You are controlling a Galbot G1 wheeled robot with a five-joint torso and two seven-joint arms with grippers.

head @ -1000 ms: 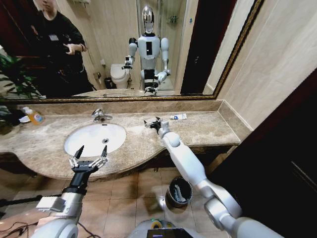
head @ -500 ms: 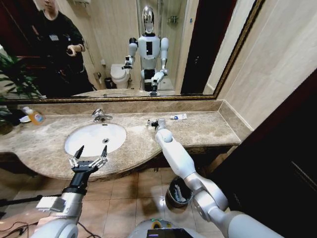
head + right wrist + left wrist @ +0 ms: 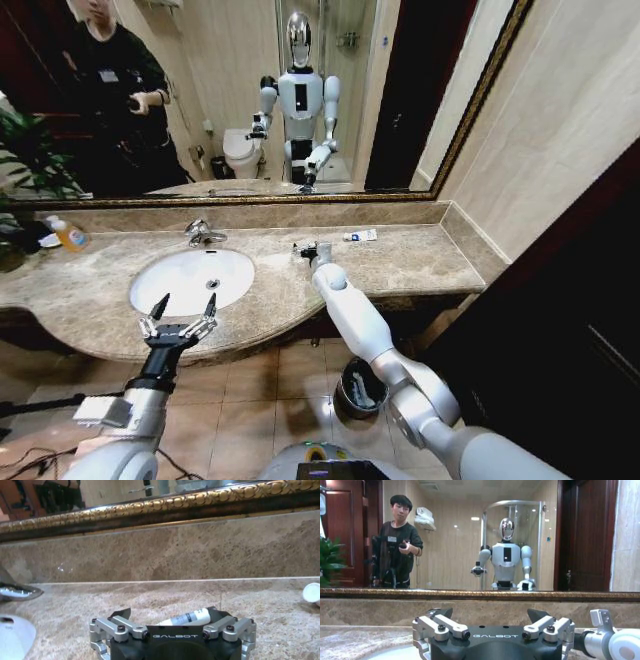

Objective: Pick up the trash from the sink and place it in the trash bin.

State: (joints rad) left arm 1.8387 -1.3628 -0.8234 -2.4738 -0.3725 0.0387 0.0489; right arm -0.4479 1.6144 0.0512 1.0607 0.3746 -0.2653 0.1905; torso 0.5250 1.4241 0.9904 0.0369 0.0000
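My right gripper (image 3: 305, 249) is low over the marble counter, right of the white sink (image 3: 165, 290), and stands open. In the right wrist view a small white tube (image 3: 187, 617) lies on the counter just past the right gripper (image 3: 169, 613), between its spread fingers. A second white tube (image 3: 360, 236) rests farther right by the back wall. My left gripper (image 3: 178, 325) hovers open and empty over the counter's front edge by the sink. The dark trash bin (image 3: 362, 385) stands on the floor under the counter, with white bits inside.
A chrome tap (image 3: 203, 234) rises behind the sink. At the far left of the counter (image 3: 420, 265) stands an orange-liquid bottle (image 3: 68, 236). A mirror lines the back wall. A side wall closes off the counter's right end.
My right forearm has swung in closer and steeper while its gripper stays at about the same spot on the counter. The left arm has not moved.
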